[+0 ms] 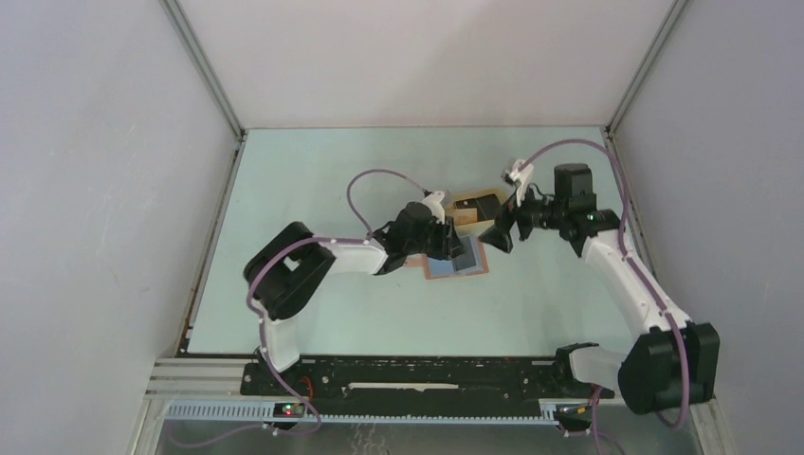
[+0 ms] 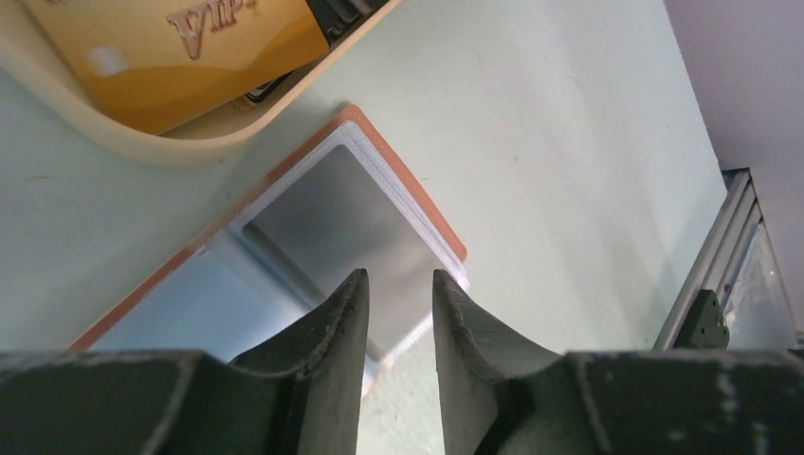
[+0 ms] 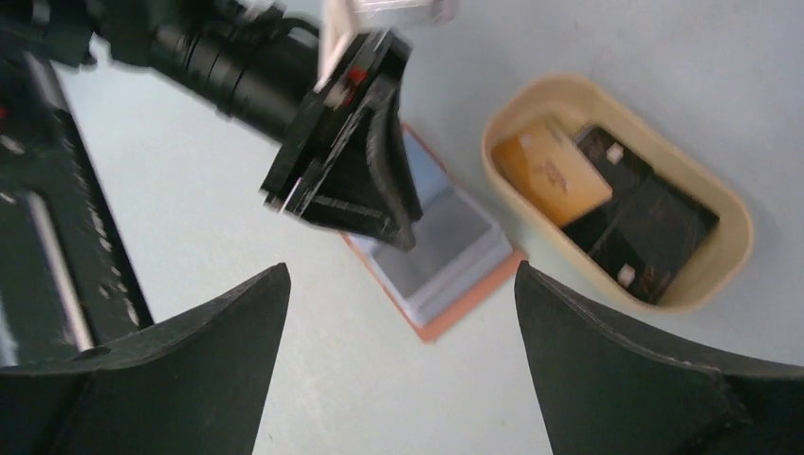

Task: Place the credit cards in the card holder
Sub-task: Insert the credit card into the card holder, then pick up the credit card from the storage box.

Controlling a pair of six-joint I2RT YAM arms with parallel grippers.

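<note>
The card holder (image 1: pixel 455 263) lies open on the table, with a reddish-brown border and grey-blue inner pockets (image 2: pixel 322 218). My left gripper (image 2: pixel 400 284) hangs low over its far half, jaws a narrow gap apart with nothing between them. From the right wrist view, the left gripper (image 3: pixel 393 227) points down onto the card holder (image 3: pixel 455 265). My right gripper (image 3: pixel 400 275) is wide open and empty above the table, just right of the holder (image 1: pixel 502 235). An orange-yellow credit card (image 3: pixel 550 171) lies in the beige tray (image 3: pixel 569 83), also seen in the left wrist view (image 2: pixel 190 57).
The beige oval tray (image 1: pixel 462 218) sits just behind the card holder and holds black pieces (image 3: pixel 645 227) beside the orange card. Its rim (image 2: pixel 190 147) nearly touches the holder's far edge. White walls enclose the table.
</note>
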